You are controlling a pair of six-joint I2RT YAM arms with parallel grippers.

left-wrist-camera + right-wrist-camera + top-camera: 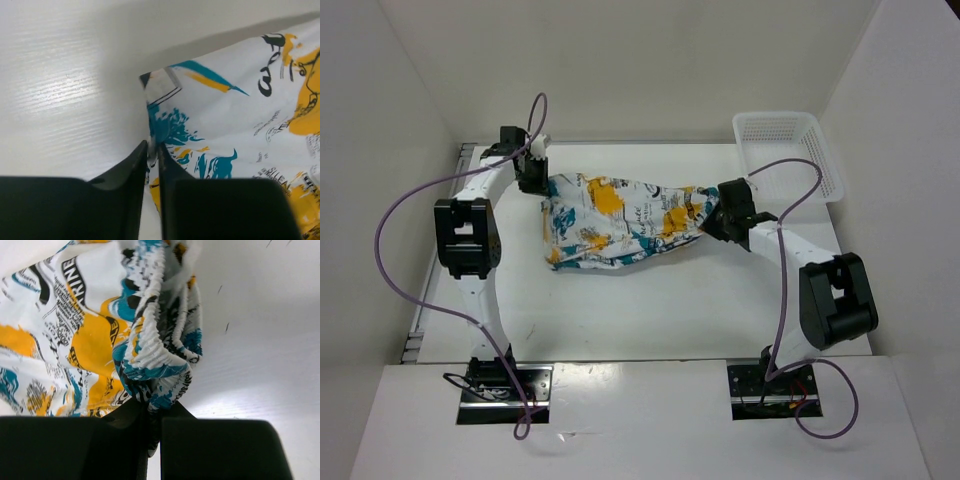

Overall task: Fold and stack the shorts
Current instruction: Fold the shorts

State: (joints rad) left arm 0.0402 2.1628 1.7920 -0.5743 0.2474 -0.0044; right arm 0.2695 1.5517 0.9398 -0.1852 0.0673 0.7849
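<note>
Shorts (pixel 620 222) stretched taut: left gripper (pixel 152 147) pinches corner edge, right gripper (pixel 154 410) clamps bunched waistband; table (pixel 670 310) surface shows on every side.

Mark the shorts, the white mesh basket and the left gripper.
shorts (pixel 620 218), top external view, middle of the printed fabric.
white mesh basket (pixel 775 116), top external view, its far rim.
left gripper (pixel 152 150), left wrist view, between its fingertips pinching the shorts' edge.

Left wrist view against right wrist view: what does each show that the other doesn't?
Only the left wrist: the left tool shut on a flat, smooth corner of the shorts. Only the right wrist: the right tool shut on the bunched, ribbed waistband. Both: printed fabric pinched in a closed tool, with the white table beneath.
</note>
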